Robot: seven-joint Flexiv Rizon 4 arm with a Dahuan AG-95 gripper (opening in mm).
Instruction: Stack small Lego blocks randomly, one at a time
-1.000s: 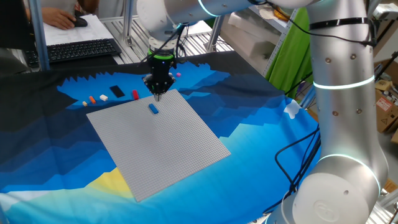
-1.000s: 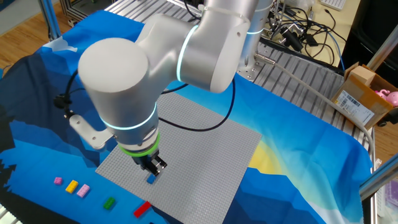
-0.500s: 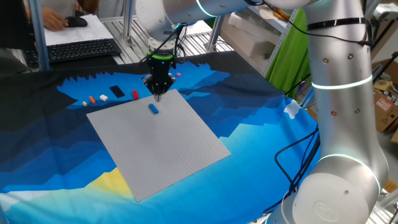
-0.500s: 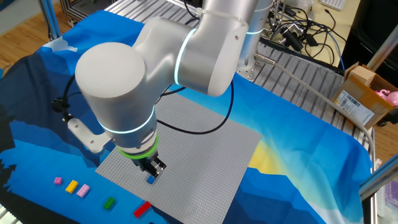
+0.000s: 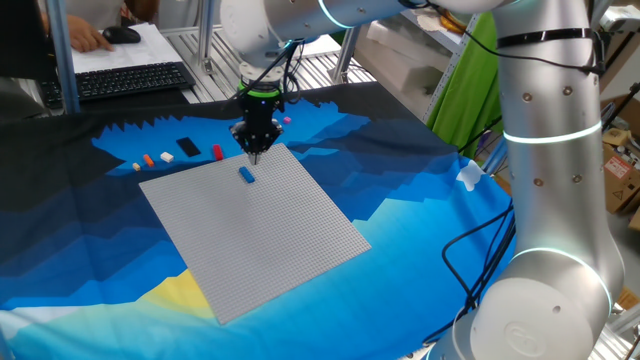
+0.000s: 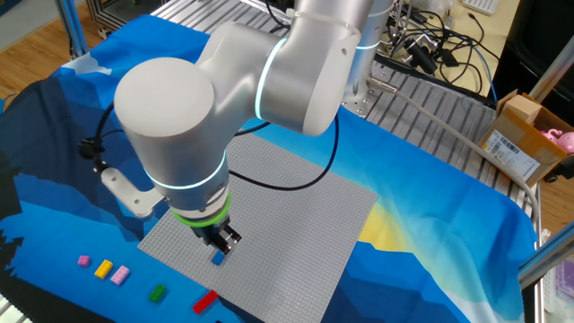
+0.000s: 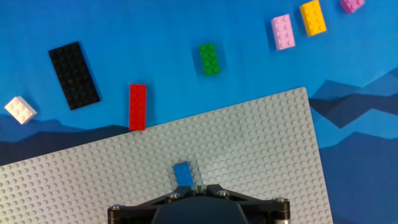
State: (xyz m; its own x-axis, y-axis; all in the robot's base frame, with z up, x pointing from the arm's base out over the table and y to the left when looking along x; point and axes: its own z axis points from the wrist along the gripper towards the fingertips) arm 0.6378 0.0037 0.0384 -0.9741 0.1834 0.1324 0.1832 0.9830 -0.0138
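Observation:
A blue small Lego block (image 7: 183, 174) sits on the grey baseplate (image 7: 261, 149) near its edge; it also shows in the fixed views, blue block (image 5: 246, 175) and blue block (image 6: 217, 259). My gripper (image 5: 254, 152) hovers just above the plate beside it, shut, with nothing between the fingertips (image 7: 198, 188). Loose blocks lie on the blue cloth beyond the plate: red (image 7: 137, 107), green (image 7: 209, 59), pink (image 7: 282, 32), yellow (image 7: 313, 17), white (image 7: 20, 109), and a long black one (image 7: 74, 74).
The robot's bulky arm (image 6: 179, 135) hangs over the plate's far corner. A keyboard (image 5: 130, 78) lies on the desk behind the table. A cardboard box (image 6: 525, 135) and cables (image 6: 448, 45) sit off the far side.

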